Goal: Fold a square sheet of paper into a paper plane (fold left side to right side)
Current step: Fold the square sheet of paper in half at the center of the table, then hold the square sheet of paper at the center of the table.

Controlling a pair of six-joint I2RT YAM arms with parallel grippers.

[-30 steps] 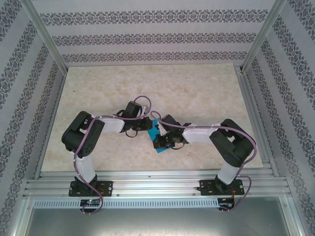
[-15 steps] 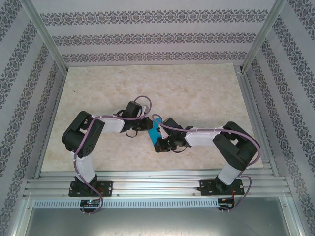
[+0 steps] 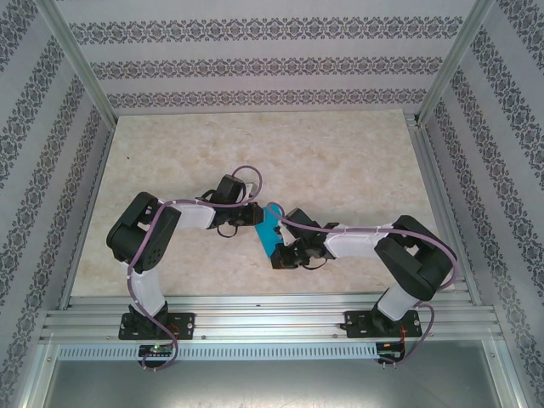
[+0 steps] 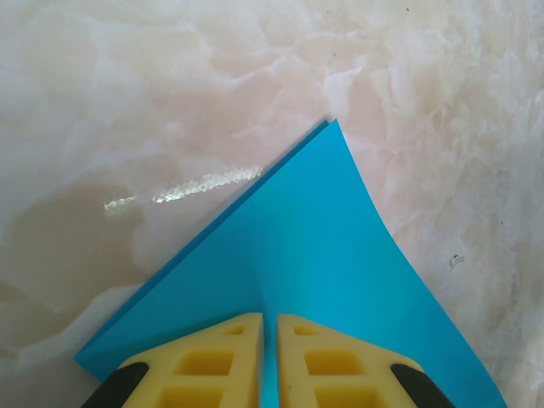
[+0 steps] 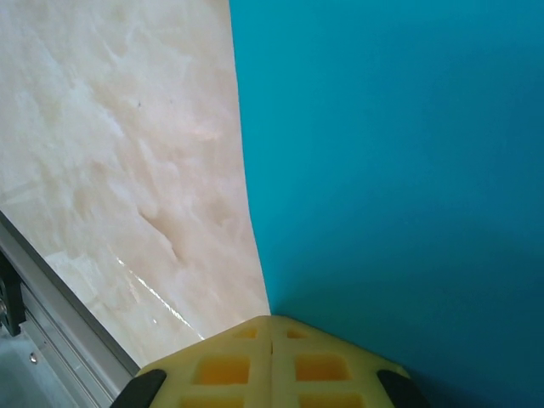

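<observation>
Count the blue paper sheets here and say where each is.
1. The blue paper lies on the table, between the left gripper and the right gripper. Its doubled edge shows a fold; another sheet beneath would be hidden.

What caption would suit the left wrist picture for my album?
The left gripper rests on the folded blue paper, its layered point reaching out over the marbled table.

Cyan-blue paper [image 4: 314,255]; beige marbled table [image 4: 170,85]; floral-striped walls [image 3: 255,68].
</observation>
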